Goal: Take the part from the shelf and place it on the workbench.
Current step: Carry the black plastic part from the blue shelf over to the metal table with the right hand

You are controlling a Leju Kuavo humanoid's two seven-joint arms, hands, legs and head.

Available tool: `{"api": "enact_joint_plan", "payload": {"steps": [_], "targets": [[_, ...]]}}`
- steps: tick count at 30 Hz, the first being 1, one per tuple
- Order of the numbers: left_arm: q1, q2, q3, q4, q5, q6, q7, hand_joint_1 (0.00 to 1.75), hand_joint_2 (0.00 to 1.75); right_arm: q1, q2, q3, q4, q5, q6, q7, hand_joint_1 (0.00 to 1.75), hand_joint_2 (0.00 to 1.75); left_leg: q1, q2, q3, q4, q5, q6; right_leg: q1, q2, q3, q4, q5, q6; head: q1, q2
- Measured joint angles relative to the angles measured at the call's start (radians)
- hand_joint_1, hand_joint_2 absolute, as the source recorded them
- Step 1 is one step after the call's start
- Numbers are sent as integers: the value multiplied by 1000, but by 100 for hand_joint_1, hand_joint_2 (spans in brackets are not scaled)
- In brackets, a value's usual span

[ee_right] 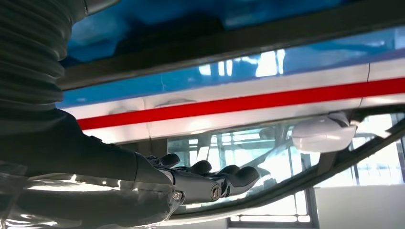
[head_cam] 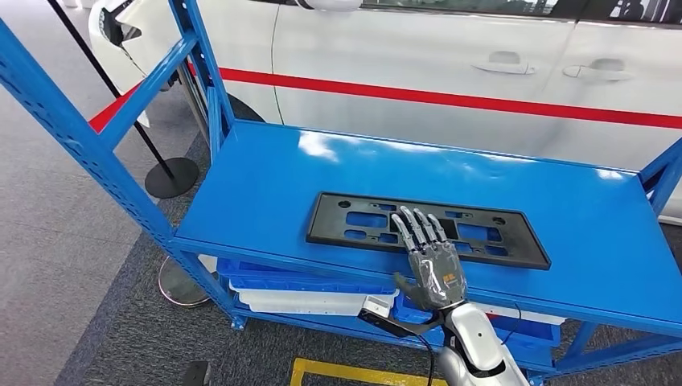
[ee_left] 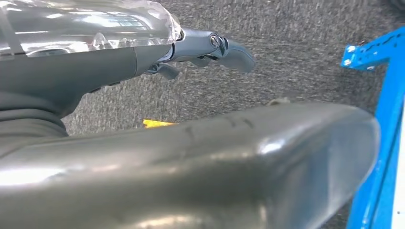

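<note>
Reaching over the top board of the blue shelf (head_cam: 265, 189) with the right hand (head_cam: 431, 261), fingers (head_cam: 420, 227) stretched flat and apart across the black plastic part (head_cam: 346, 219), palm down near its front edge; nothing grasped yet, hand released, at most resting on the part. Lying flat on the shelf board, long side parallel to the front edge, part roughly centred and well clear of the uprights. Judged as the approach-to-grasp step, task barely begun, no desk to be seen in these pictures.

For a sound pick: advisable to slide the fingers over the far rim or hook them through one of the cut-outs, thumb under the near edge, rather than pressing from above; thin, wide and light, so likely to flex or tip if taken at one end; grip near the middle of the long side preferable. Lift straight up before drawing back, keeping clear of the shelf's front lip and the white car (head_cam: 482, 72) behind.

Right forearm rising from below, hand tilted upward. Left hand (ee_left: 210, 47) hanging low beside the body over grey carpet, fingers loosely extended, holding nothing. Trays on the lower shelf level untouched
</note>
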Motion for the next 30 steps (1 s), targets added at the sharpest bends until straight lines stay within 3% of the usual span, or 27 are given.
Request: {"api": "enact_joint_plan", "payload": {"steps": [2,5,7,9,10,11,12,14,16,19,21,24,25,26,27,28,30], "targets": [[-1,0,1,0,0,-4,0,0,0,-10,4,0,3,0,2,6,0,175,-2,0,-2,0,-2,-10,6,1,13,-40,4,-7,0,0],[-1,3,3,0,-1,-10,0,0,0,-15,7,0,6,0,5,14,0,175,1,1,-3,6,-10,-25,1,2,19,-54,8,-17,0,0],[-1,4,5,0,-1,-11,0,0,0,-20,10,0,8,0,8,19,0,175,4,2,-33,77,-54,-35,-4,0,26,-62,11,-25,0,0],[1,5,7,0,-1,-11,1,0,0,-22,11,-3,12,2,13,22,0,175,7,2,-92,205,-112,-42,-2,-1,29,-62,9,-30,0,0],[2,5,8,0,-1,-12,1,0,0,-20,11,-6,14,3,15,24,0,175,8,2,-116,253,-125,-45,-2,-1,30,-61,8,-31,0,0],[3,6,9,0,-1,-13,1,0,0,-19,11,-9,16,5,17,26,0,175,9,2,-125,267,-120,-46,-2,-1,31,-61,7,-31,0,0],[4,7,11,0,-1,-15,1,0,0,-17,11,-13,18,7,18,28,0,175,9,2,-114,241,-95,-46,-2,0,33,-60,5,-29,0,0],[5,9,14,0,-1,-18,0,0,0,-15,11,-21,20,12,19,31,0,175,10,2,-54,112,-29,-42,-2,2,38,-58,0,-24,0,0],[4,11,16,0,-2,-22,-2,0,0,-13,11,-28,20,18,22,33,0,175,7,2,-8,16,1,-32,1,4,39,-54,-5,-16,0,0],[4,11,16,0,-2,-28,-6,0,0,-7,11,-39,20,31,29,40,0,175,4,1,0,-4,2,-14,3,4,38,-54,-8,0,0,0],[4,11,16,0,-4,-31,-8,0,0,-4,11,-48,20,41,35,46,0,175,7,2,4,-12,6,-3,0,4,27,-27,-27,10,0,0],[2,11,16,0,-12,-33,-11,0,0,4,11,-62,21,57,43,56,8,175,7,3,7,-16,6,8,-3,3,-54,134,-107,20,0,0],[2,11,16,0,-16,-33,-11,0,0,8,11,-66,23,64,47,60,51,175,7,3,7,-16,5,9,-4,3,-82,187,-123,22,0,0],[3,11,16,0,-19,-34,-10,0,0,13,11,-71,25,73,50,67,95,175,6,2,7,-15,4,9,-4,3,-98,211,-122,22,0,0],[4,11,16,0,-22,-34,-10,0,0,17,11,-74,27,86,54,77,135,175,6,2,8,-15,3,8,-4,3,-95,198,-102,21,0,0],[4,11,16,0,-22,-34,-10,0,0,19,11,-78,28,100,59,89,175,175,6,2,9,-14,2,7,-4,2,-74,149,-68,19,0,0],[4,11,16,0,-22,-34,-11,0,0,19,11,-85,29,127,72,113,175,175,4,1,11,-11,-2,0,-2,2,-14,19,-8,11,0,0]]}}
